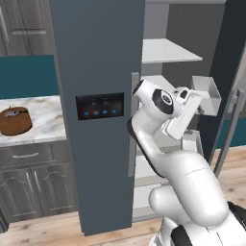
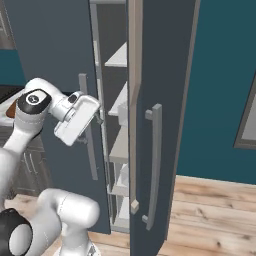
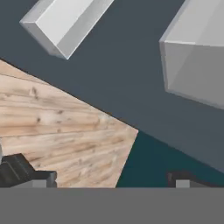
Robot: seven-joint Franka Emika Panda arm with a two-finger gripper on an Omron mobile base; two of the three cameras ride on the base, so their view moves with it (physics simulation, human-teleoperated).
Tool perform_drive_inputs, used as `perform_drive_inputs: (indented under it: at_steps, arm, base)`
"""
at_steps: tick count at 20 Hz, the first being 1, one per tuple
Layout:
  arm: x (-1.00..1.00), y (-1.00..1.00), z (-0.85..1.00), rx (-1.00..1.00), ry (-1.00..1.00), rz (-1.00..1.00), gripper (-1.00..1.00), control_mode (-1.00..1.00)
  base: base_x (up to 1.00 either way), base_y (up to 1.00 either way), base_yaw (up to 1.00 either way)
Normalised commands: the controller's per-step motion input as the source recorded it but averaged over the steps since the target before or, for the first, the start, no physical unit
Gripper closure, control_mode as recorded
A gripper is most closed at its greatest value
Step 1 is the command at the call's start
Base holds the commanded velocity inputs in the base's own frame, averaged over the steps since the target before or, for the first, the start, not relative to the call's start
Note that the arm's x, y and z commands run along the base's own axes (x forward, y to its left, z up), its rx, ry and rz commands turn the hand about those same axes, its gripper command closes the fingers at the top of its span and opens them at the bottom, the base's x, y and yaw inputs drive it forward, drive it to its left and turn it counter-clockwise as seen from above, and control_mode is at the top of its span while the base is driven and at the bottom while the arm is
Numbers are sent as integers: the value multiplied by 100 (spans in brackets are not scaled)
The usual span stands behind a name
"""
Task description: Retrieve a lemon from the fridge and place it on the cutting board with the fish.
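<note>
The fridge [image 1: 98, 57] has its left door with the lit touch panel [image 1: 100, 106] closed, and its right door [image 2: 160, 100] swung wide. Pale shelves [image 1: 168, 50] show inside, and no lemon is visible on them. My gripper [image 1: 201, 108] reaches into the opening at mid height, pointing toward the open door's inner side. In the hand view my gripper [image 3: 107, 177] is open, its fingertips [image 3: 28, 175] far apart with nothing between them. The cutting board [image 1: 14, 122] lies on the marble counter [image 1: 45, 120] at far left, the fish [image 1: 12, 114] on top.
Grey bins [image 3: 65, 22] hang on the inside of the open door [image 3: 131, 74], one close to my hand [image 1: 207, 93]. Wood floor [image 3: 65, 127] and a teal wall [image 2: 220, 75] lie beyond the door. Grey cabinets [image 1: 29, 178] stand below the counter.
</note>
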Motion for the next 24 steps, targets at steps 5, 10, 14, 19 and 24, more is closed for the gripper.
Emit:
perform_drive_inputs:
  at_steps: [5,10,14,19,24]
  arm:
    - [67,0,-4,-16,8,0,-100,-100]
    - [70,-23,-11,0,-8,2,-100,-100]
    - [60,-30,11,0,-17,8,-100,-100]
    - [49,-46,4,0,-6,5,-100,-100]
    - [51,-67,6,0,-1,7,-100,-100]
  base:
    - [0,0,0]
    - [0,0,0]
    - [0,0,0]
    - [0,0,0]
    - [0,0,0]
